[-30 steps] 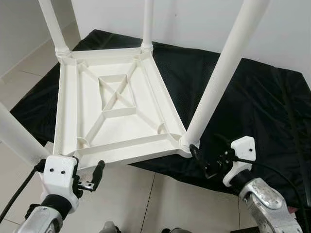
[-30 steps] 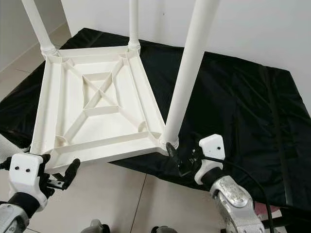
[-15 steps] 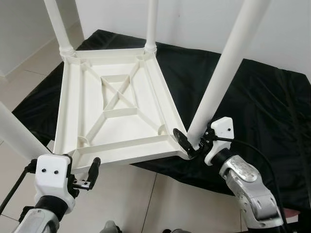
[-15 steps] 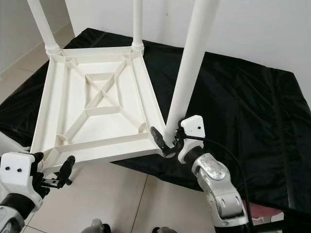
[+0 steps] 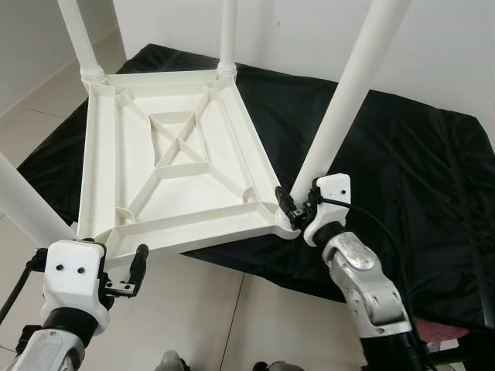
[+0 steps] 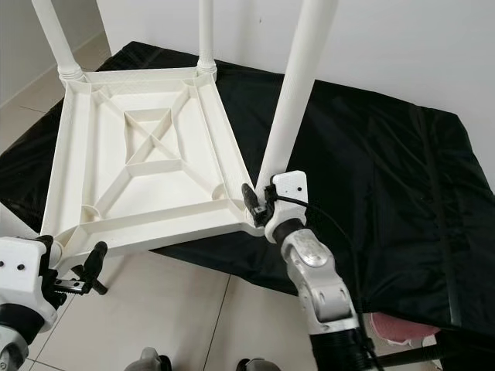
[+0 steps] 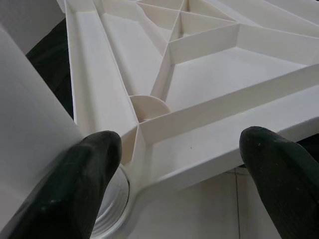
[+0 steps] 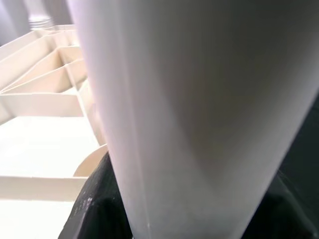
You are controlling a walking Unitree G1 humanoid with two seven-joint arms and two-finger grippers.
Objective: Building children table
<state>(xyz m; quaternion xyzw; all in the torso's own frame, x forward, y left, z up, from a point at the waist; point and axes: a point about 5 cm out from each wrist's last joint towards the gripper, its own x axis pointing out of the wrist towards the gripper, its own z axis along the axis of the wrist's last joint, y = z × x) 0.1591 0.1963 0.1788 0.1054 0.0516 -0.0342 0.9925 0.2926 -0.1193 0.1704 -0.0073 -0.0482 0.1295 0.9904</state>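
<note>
Four legs up, tabletop (image 5: 178,166) upside down on black cloth (image 5: 402,170). Right gripper (image 5: 298,210) clamped around near leg (image 5: 340,100); twist squarely. Left gripper (image 5: 128,274) spread open by corner.

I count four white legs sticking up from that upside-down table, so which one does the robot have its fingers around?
The near right leg, at the corner closest to the robot's right side. The right gripper clasps its base; the other three stand free.
</note>
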